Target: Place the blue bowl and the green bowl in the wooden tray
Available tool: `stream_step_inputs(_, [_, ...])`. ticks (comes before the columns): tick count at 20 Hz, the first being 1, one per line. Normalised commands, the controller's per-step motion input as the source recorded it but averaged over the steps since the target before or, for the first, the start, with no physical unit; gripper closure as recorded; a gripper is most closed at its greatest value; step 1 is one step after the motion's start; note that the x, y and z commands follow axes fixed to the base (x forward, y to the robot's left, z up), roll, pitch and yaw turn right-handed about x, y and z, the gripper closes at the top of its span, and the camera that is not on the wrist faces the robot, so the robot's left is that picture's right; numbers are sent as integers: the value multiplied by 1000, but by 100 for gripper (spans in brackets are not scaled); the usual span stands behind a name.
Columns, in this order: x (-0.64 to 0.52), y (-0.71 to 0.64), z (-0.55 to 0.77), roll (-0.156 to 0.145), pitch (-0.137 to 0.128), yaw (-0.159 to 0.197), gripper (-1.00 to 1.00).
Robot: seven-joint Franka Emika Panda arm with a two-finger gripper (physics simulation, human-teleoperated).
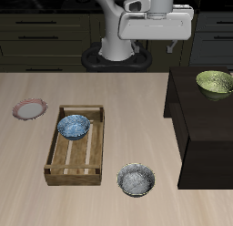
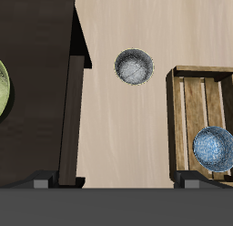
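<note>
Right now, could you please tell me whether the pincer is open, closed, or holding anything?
Pincer: raised high at the table's back, holding nothing; it is open, since the wrist view shows its finger tips wide apart.

1. Arm (image 1: 123, 34): white, rounded shell, smooth links, grey shading.
2. Base (image 1: 116, 59): dark round disc w/ black ring.
3. Hand block (image 1: 157, 22): boxy, white-grey, small dark tabs underneath.
4. Fingers (image 2: 41, 183): dark grey, blocky, only tips visible in wrist view.
</note>
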Motion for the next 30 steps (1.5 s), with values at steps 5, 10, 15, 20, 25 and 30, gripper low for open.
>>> stream_step_inputs(5, [128, 349, 4, 7, 25, -9, -100])
stream_step_inputs(10, [20, 267, 43, 19, 18, -7, -100])
stream_step_inputs(15, [21, 277, 22, -4, 9, -9, -100])
stream_step_inputs(20, [30, 173, 36, -16, 11, -16, -100])
stream_step_inputs(25, [101, 167, 102, -27, -6, -4, -100])
stream_step_inputs(30, [105, 139, -4, -1, 13, -7, -100])
